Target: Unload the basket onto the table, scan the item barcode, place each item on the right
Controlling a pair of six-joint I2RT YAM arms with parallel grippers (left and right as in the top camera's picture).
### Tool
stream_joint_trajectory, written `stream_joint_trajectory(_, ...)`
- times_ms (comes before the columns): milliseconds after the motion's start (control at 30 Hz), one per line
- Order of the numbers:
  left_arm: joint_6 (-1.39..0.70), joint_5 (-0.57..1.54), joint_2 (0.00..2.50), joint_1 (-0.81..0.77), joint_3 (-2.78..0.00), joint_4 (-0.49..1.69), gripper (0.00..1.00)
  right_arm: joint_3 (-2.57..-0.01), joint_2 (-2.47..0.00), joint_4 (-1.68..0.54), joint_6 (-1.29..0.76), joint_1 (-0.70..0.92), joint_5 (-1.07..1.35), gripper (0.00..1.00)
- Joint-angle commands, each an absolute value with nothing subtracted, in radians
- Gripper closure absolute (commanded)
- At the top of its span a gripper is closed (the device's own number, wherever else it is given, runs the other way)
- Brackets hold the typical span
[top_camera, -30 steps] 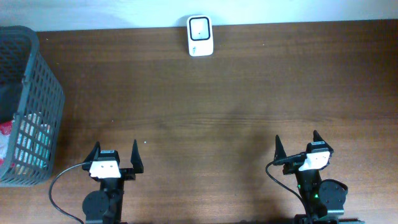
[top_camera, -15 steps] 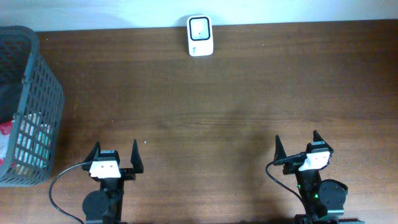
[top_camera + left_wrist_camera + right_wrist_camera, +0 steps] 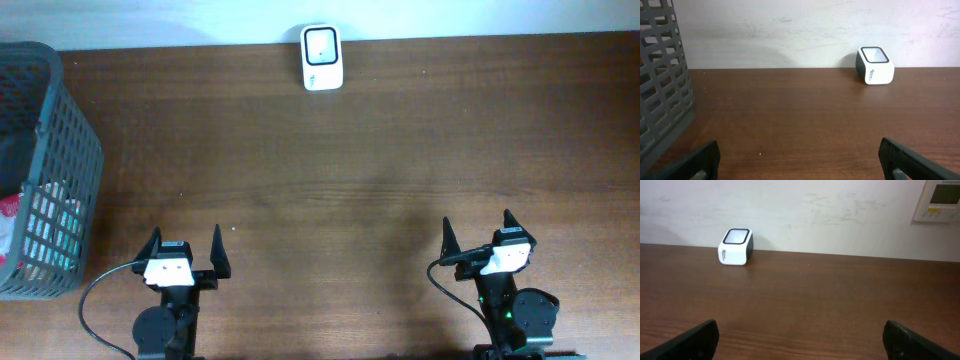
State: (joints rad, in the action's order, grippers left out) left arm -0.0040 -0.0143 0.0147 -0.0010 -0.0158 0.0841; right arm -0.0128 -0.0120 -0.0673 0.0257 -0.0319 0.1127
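- The left hand (image 3: 185, 242) is raised above the near edge of the brown wooden tabletop (image 3: 330, 180). Its jaws are spread as wide as they go, with nothing between them. Its own wrist view shows the dark fingers (image 3: 699, 161) at the bottom corners, bare wood in the gap, the basket at left, and the scanner and wall at the back.
- The right hand (image 3: 478, 230) sits likewise at the near right, fully spread and empty.
- The goods to scan lie in the grey plastic lattice basket (image 3: 75, 140) at the tabletop's left edge. A white-and-teal packet (image 3: 50, 215) and something red (image 3: 8, 212) show through the mesh. I cannot tell which one is meant or where its barcode sits.
- The white box-shaped scanner with a black-rimmed window (image 3: 321, 57) stands against the wall at the far middle, window facing up. It is well apart from both hands and from the basket.
- The step in hand looks like the reach for an item, and the left hand is the nearer one to the basket.
- To do it well, come in over the basket's rim from above, not through its wall. Take one packet only, by an edge, so the fingers do not cover the code.
- Then carry it to the scanner with the barcode turned towards the window, held flat and steady just above it.
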Motion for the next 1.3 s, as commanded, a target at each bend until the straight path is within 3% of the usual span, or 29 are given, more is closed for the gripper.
stream_joint_trajectory(0,-0.014,-0.003,0.005,0.004,-0.009,0.084,0.01,-0.006,-0.006,-0.072,0.018,-0.026,0.1,0.01)
stream_joint_trajectory(1033,-0.004,-0.001,0.005,0.003,-0.009,0.08,0.01,-0.006,-0.006,-0.072,0.018,-0.026,0.1,0.01)
stream_joint_trajectory(1267,-0.011,0.184,0.005,0.003,-0.009,-0.341,0.01,-0.006,-0.006,-0.072,0.018,-0.026,0.1,0.01)
